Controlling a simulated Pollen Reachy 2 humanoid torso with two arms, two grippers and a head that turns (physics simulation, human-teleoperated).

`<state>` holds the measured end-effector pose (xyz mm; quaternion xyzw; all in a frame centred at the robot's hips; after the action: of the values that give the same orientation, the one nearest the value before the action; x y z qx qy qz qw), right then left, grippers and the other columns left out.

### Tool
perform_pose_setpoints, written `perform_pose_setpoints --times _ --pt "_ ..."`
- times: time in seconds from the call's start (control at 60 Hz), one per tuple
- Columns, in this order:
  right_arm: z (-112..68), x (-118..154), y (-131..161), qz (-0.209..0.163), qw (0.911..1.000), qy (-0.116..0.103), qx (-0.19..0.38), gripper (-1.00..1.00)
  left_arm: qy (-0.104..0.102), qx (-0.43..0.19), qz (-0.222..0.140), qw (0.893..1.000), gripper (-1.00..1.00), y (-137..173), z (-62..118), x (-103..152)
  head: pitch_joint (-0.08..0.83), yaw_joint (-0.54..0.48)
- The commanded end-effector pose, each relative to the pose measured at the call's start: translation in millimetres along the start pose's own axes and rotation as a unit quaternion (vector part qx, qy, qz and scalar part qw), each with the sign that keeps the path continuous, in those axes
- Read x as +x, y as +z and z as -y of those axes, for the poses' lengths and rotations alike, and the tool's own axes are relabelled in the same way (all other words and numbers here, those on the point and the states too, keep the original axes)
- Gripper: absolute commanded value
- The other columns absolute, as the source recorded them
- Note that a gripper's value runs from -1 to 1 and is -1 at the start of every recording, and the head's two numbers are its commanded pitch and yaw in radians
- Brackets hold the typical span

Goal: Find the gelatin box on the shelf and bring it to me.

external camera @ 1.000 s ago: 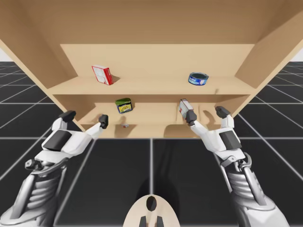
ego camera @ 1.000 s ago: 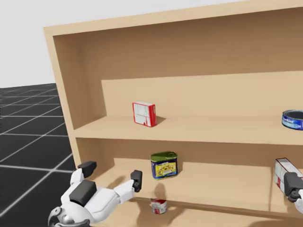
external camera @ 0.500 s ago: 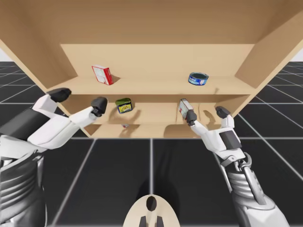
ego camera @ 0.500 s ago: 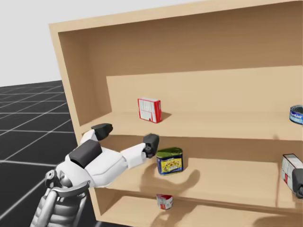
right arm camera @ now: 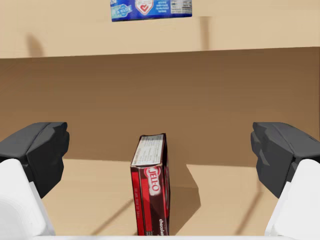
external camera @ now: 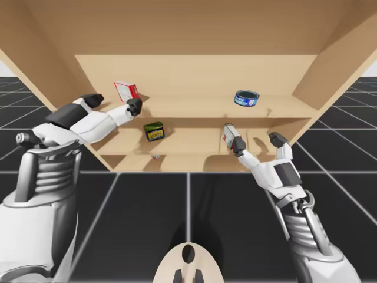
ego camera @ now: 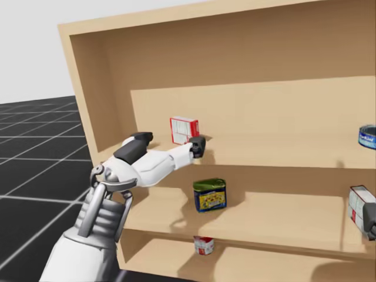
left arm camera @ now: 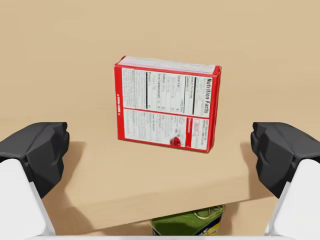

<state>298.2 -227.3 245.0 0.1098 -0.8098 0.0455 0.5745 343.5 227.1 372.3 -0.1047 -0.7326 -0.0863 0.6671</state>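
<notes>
A red and white box (external camera: 127, 91) (ego camera: 184, 130) (left arm camera: 167, 104) stands upright on the upper shelf board (external camera: 194, 109). My left gripper (external camera: 115, 102) (ego camera: 170, 141) (left arm camera: 160, 150) is open just in front of it, with one finger off each side and neither touching. A narrow dark red box (external camera: 228, 134) (ego camera: 358, 205) (right arm camera: 151, 185) stands on the middle shelf at the right. My right gripper (external camera: 257, 142) (right arm camera: 160, 155) is open in front of that box, fingers wide apart and clear of it.
A green and yellow can (external camera: 154, 131) (ego camera: 210, 195) (left arm camera: 190, 225) sits on the middle shelf below the red and white box. A flat blue can (external camera: 247, 98) (ego camera: 367, 136) (right arm camera: 151, 9) is on the upper shelf at the right. A small red and white can (external camera: 156, 157) (ego camera: 201, 245) lies on the lowest shelf.
My left arm has risen from the lower shelves to the upper shelf and now faces the red and white box. The right arm has stayed put. My head has turned slightly.
</notes>
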Motion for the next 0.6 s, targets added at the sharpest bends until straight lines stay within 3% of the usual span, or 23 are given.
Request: perform_pose_setpoints --times 0.017,0.167,0.217,0.3,0.6 --pt "-1.1 0 1 0.0 1.0 -0.008 -0.002 -1.0 0.006 0.02 -0.029 0.999 -1.0 -29 -3.0 3 0.205 0.3" --pt "-0.1 0 0 0.001 1.0 -0.009 -0.002 -1.0 0.006 0.02 -0.034 0.999 -1.0 -46 -0.4 5 0.208 0.29" --pt "0.1 1 1 0.008 0.9999 -0.012 0.009 -1.0 0.016 0.012 -0.037 0.999 -1.0 -51 1.6 5 0.21 0.29" --pt "0.5 1 1 0.011 0.9999 -0.001 0.006 -1.0 0.014 0.013 -0.038 0.999 -1.0 -57 5.1 4 0.212 0.29" --pt "1.6 0 1 0.008 0.9999 -0.005 0.005 -1.0 0.007 0.028 -0.044 0.999 -1.0 -82 0.9 -2 0.216 0.28"
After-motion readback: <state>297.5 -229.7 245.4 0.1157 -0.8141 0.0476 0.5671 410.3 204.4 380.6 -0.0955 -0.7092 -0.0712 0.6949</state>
